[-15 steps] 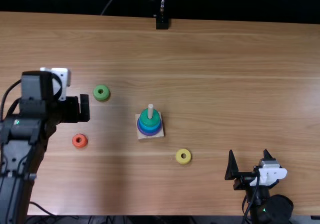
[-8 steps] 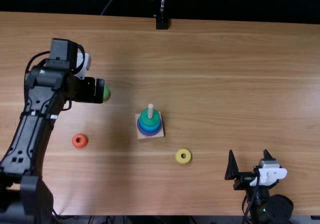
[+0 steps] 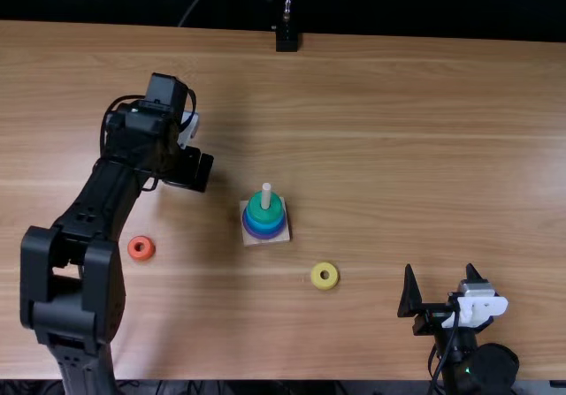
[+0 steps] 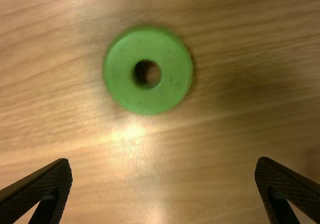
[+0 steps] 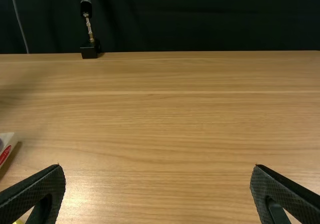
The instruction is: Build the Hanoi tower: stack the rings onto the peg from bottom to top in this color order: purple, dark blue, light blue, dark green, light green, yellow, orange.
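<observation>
Over the table's left part, my left gripper [image 3: 196, 172] hangs above where the light green ring lay. In the left wrist view, that light green ring [image 4: 172, 86] lies flat on the wood beyond the widely parted fingers of my left gripper [image 4: 162, 191], touching neither. Around the peg [image 3: 266, 194] on its square base [image 3: 251, 239] sit purple, blue and light blue rings, with the dark green ring [image 3: 256, 210] on top. An orange ring [image 3: 133, 243] and a yellow ring [image 3: 316, 272] lie loose. My right gripper [image 3: 439, 276] stands open at the near right; its fingers [image 5: 37, 194] hold nothing.
A black stand [image 3: 286, 38] is at the table's far edge, with a dark curtain [image 5: 200, 16] behind. The peg base stands to the right of the left gripper, fairly close. Bare wood [image 3: 398, 148] spreads right of the tower.
My left arm has swung right and away from the near edge, bringing its gripper over the light green ring's spot and covering it in the top view. The right arm has kept still.
</observation>
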{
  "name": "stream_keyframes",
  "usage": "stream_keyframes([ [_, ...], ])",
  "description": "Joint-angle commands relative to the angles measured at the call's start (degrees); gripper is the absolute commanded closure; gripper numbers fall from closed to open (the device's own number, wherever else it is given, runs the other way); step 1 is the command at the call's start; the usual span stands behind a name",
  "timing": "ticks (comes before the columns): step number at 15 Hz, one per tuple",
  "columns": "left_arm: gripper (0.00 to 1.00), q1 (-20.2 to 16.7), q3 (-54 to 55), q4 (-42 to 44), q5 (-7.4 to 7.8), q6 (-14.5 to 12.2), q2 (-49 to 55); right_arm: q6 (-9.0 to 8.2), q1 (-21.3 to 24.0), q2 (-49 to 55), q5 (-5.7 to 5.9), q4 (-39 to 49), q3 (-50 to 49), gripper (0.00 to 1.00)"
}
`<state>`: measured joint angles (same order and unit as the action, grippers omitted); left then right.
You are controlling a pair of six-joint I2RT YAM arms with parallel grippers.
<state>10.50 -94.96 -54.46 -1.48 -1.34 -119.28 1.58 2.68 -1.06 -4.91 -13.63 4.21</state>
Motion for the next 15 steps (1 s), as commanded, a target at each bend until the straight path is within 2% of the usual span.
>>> stream_keyframes([
  [1, 0.00, 0.3, -2.8, 0.9, -0.95, -0.8, -2.0, 0.21, 0.8, 1.1, -0.47, -4.8, -3.2, 0.00],
  [6, 0.00, 0.2, -4.6, 4.5, -0.84, -0.9, -6.0, 0.21, 0.8, 1.1, -0.47, -4.8, -3.2, 0.00],
  [15, 0.00, 0.4, -8.3, 4.6, -0.63, -0.9, -11.1, 0.21, 0.8, 1.1, -0.47, -4.8, -3.2, 0.00],
])
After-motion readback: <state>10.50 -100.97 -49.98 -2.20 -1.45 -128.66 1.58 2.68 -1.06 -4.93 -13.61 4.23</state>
